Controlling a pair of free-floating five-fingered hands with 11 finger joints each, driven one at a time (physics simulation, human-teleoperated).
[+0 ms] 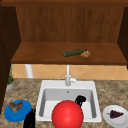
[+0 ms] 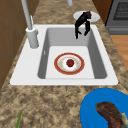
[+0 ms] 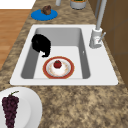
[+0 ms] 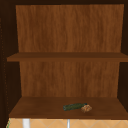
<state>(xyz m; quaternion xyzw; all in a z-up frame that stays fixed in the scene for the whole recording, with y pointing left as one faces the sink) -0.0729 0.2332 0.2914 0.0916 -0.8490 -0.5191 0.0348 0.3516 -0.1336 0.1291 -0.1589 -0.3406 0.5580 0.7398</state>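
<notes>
My right hand [image 1: 80, 100] hangs over the right part of the white sink [image 1: 45, 86], fingers relaxed and pointing down, holding nothing. In the left side view the right hand [image 2: 82, 23] is above the basin's far end; in the right side view the right hand [image 3: 41, 45] hovers just beyond a red-rimmed plate [image 3: 47, 73]. That plate [image 2: 60, 68] lies on the basin floor with a red round fruit [image 2: 70, 62] on it. A red ball looms large in the front view. My left hand [image 1: 30, 120] stays at the bottom left, fingers straight, beside a blue plate [image 1: 10, 116].
The blue plate carries a brown piece of meat [image 1: 16, 106]. A white plate [image 1: 112, 121] with dark grapes [image 1: 116, 114] sits right of the sink. The faucet [image 1: 68, 77] stands behind the basin. A cucumber [image 1: 73, 52] and a brown lump [image 1: 85, 54] lie on the shelf.
</notes>
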